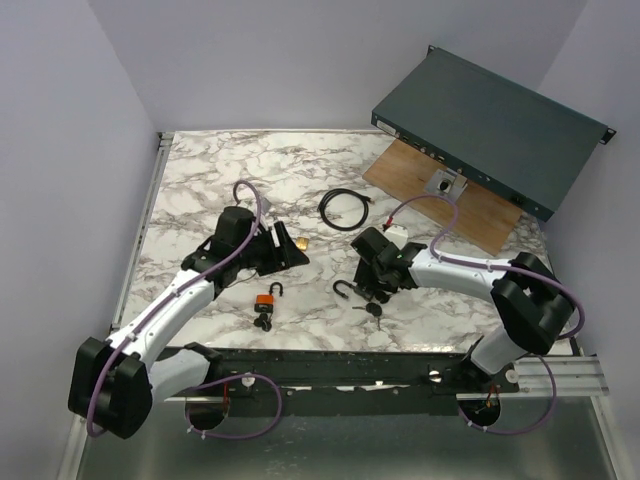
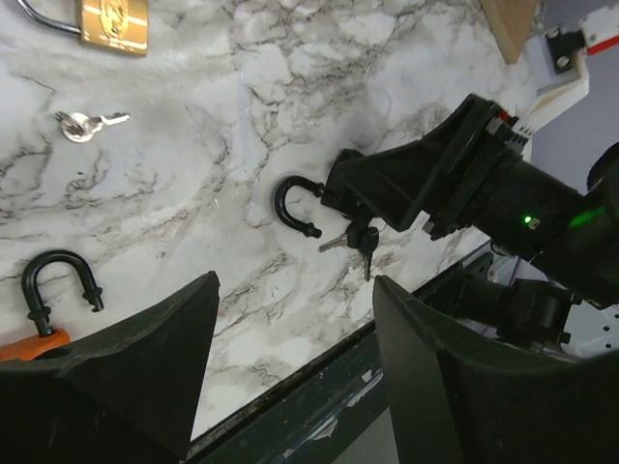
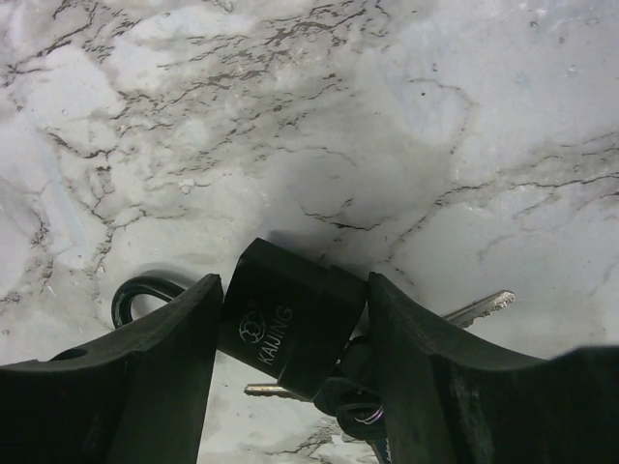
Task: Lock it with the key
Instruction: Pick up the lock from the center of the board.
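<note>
Right wrist view: the right gripper has the black padlock between its pads. Both fingers sit against the sides of the body, so I read that as a pinch. The lock lies tilted on the marble table, shackle swung open and poking out to the left. Its keys lie touching it on the side toward the arm bases, one silver blade sticking out past the right finger.

From above, this is close to the near edge: the dark front rail runs just below the keys, so there's little room that way.

The left gripper hangs spread wide with nothing in it. The orange padlock is just beside its left finger. The brass padlock and a loose silver key lie further out.

The coiled cable sits behind the right gripper. Open marble stretches across the back left.
</note>
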You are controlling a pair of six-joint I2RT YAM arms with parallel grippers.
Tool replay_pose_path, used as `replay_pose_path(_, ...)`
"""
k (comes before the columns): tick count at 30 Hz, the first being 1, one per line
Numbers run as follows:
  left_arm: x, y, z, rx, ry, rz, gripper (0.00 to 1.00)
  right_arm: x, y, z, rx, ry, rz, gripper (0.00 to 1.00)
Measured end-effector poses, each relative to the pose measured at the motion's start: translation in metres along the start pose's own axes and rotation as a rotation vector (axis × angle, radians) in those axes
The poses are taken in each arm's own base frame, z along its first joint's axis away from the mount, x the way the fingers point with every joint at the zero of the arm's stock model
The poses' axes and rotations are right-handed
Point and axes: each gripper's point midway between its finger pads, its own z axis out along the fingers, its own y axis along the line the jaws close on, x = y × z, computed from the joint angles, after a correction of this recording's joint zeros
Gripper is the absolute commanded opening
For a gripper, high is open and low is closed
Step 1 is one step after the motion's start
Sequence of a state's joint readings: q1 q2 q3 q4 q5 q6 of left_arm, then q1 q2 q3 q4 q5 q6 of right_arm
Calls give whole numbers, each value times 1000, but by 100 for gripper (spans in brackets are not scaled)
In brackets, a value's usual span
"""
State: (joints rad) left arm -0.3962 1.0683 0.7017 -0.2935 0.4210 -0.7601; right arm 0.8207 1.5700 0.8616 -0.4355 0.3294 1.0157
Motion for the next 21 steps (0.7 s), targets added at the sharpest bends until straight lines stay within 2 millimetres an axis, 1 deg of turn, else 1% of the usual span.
replay_pose_path(2, 10, 0, 6, -1, 30, 3, 63, 0, 2, 0, -4, -1, -9, 53)
replay_pose_path(4, 21, 2, 13, -7, 62, 2, 62, 0, 4, 0, -7, -1, -15, 43)
replay_pose_path(5, 28, 3, 18, -13, 83, -2, 62, 0, 4, 0, -8, -1, -18, 40)
replay_pose_path(6, 31, 4, 20, -16, 94, -4, 62, 0, 4, 0, -9, -1, -18, 38)
replay_pose_path(13, 55, 16, 45, -34, 179, -53, 58, 0, 7, -1, -31, -5, -20, 15)
replay_pose_path(16, 66, 19, 54, -31, 221, -70, 55, 1, 8, -4, -54, 0, -17, 8)
replay_pose_path(21, 82, 18, 65, -7, 279, -81, 51, 3, 11, -8, -85, 10, -17, 4)
